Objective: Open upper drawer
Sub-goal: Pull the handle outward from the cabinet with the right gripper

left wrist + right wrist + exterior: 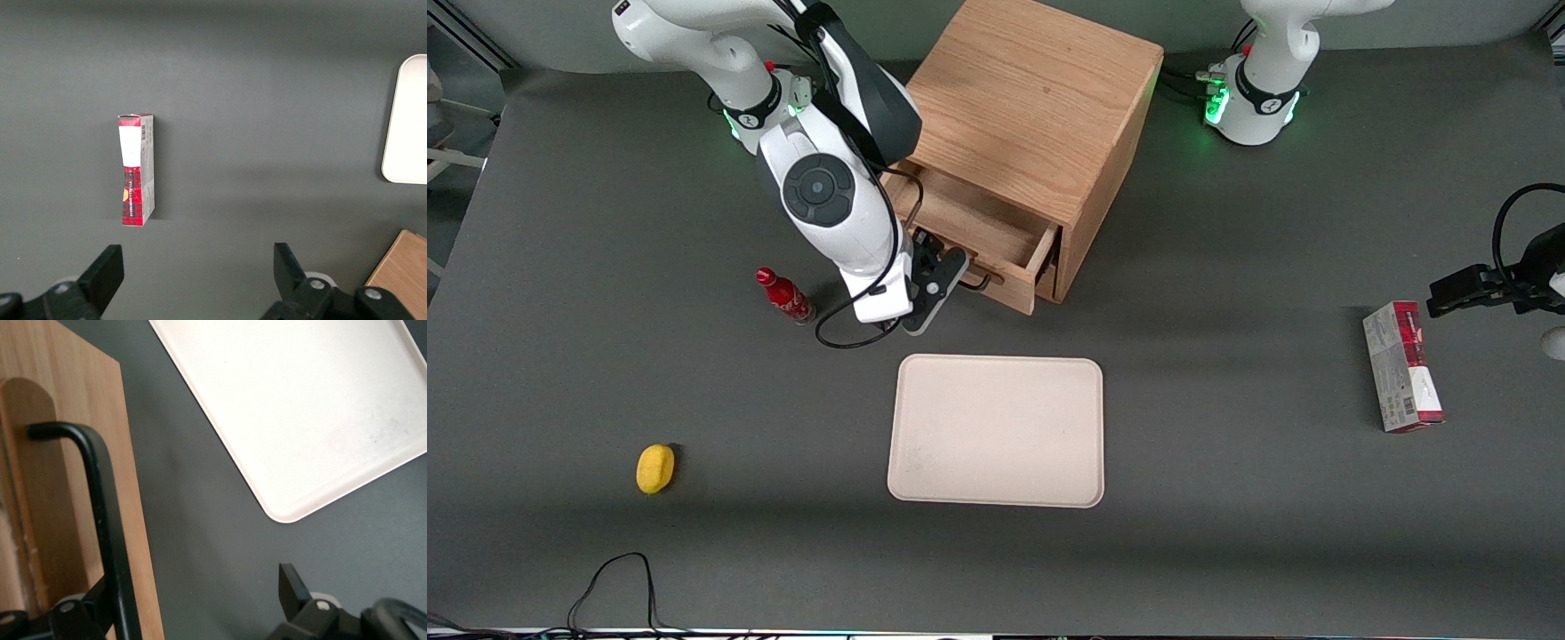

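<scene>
Black cable loops at the table edge nearest the front camera. Yellow lump sits toward the working arm's end, nearer the camera than the red bottle, which stands upright just beside the arm's wrist. Gripper is well above the table in front of the cabinet, at the upper drawer.

Drawer is pulled well out: tray body shows, looks empty, front panel stands clear of the cabinet face. Lower drawer is hidden under it.

In the right wrist view the gripper has its fingers spread wide, clamping nothing. The black wire handle runs right against one finger; the other finger stands well apart over bare table. So the handle sits inside the spread, hooked rather than pinched.

Judgement: task mostly done, the drawer reads as open. What is left is at most a bit more pull, then backing the claw off the handle without nudging the drawer shut.

Cream tray lies empty, nearer the camera than the drawer front. Red-and-white box lies flat toward the parked arm's end.
</scene>
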Robot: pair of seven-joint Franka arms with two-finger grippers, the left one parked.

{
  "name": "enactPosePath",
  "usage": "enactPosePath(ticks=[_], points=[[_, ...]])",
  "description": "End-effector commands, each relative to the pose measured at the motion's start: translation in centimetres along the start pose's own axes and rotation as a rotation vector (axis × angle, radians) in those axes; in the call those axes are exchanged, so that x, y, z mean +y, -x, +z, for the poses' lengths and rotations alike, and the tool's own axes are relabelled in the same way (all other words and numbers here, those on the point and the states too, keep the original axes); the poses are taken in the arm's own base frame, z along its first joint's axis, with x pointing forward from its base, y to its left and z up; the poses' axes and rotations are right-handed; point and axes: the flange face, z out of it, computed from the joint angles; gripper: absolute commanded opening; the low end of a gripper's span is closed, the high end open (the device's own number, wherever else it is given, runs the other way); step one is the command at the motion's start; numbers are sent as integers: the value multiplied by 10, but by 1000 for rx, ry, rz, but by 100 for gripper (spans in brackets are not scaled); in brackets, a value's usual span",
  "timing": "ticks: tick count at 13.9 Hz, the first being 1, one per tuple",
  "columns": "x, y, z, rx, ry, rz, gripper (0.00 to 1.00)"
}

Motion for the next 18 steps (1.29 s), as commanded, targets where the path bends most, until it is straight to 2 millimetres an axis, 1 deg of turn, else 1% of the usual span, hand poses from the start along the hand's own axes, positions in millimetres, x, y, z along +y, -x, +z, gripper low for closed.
enactPosePath(ticks=[1, 2, 3, 4, 5, 6, 7, 8, 11, 12, 16, 18], points=[[20, -13, -1, -19, 3, -6, 100], [23, -18, -3, -28, -1, -6, 100], [33, -21, -5, -36, -4, 4, 100], [44, -21, -5, -42, -8, 16, 100], [51, -21, -7, -39, -9, 14, 100], [56, -20, -5, -40, -13, 3, 100], [64, -19, -9, -31, -11, 12, 100], [67, -19, -4, -35, -13, 11, 100], [84, -21, -9, -16, -5, 23, 100], [93, -19, -7, -15, -7, 34, 100], [108, -18, -12, -2, -1, 53, 100], [119, -14, -10, -3, -3, 68, 100]])
